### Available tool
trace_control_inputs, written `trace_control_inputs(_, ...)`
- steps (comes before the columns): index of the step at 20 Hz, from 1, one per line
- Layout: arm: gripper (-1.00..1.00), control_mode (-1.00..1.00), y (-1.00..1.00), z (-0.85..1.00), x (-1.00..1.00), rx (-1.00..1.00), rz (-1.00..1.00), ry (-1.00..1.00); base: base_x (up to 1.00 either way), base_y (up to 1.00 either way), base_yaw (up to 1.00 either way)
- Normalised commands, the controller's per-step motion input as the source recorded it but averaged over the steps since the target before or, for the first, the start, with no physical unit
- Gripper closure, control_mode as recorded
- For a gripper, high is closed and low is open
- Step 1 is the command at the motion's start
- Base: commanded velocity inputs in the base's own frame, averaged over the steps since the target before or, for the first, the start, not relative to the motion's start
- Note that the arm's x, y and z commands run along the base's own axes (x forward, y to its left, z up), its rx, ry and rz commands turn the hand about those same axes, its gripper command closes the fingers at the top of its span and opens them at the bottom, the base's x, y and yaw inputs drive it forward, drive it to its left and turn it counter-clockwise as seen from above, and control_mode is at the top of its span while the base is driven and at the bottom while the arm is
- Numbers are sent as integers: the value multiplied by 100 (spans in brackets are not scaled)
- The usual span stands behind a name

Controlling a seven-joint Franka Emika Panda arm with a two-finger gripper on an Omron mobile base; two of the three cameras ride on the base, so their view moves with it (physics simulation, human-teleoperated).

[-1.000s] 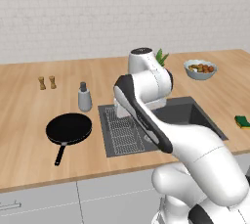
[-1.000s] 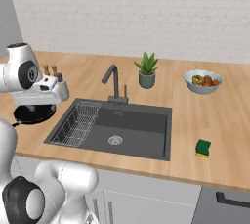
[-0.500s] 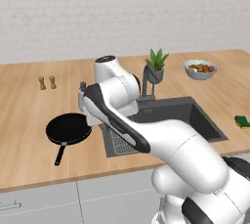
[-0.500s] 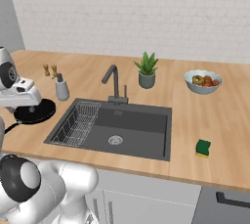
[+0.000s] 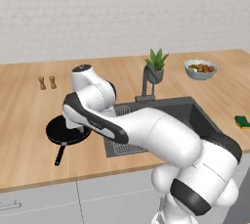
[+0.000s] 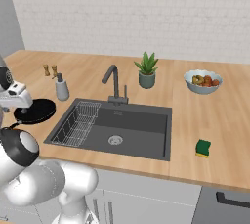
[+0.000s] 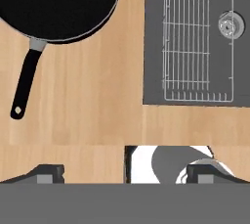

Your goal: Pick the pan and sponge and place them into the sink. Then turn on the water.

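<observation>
white robot arm hangs over the wooden tabletop (image 7: pixel 88 100) with fingers (image 7: pixel 48 173) spread wide and empty, the black pan (image 7: pixel 58 3) resting beside the sink (image 7: pixel 195 42); a grab at its thin handle could slip or tip it.

No readable text, label, brand or number — not on anything here.

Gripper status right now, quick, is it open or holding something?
Gripper: open, holding nothing, fingertips spread wide above the counter beside the pan.
</observation>
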Motion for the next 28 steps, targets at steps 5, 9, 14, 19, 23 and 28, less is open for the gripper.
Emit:
trace_control_inputs(5,-100,-100,61,-26,34,0,-13,0,0,0,0)
trace_control_inputs(9,-100,-100,66,-30,16,0,-12,2,0,0,0)
trace_control_inputs(14,-100,-100,45,-39,13,2,-4,2,0,0,0)
trace_control_inputs(19,-100,-100,16,-43,16,2,0,3,0,0,0)
trace_control_inputs(23,-100,-100,8,-68,8,2,0,0,0,0,0)
trace_control_inputs(28,-100,-100,15,-52,18,0,0,0,0,0,0)
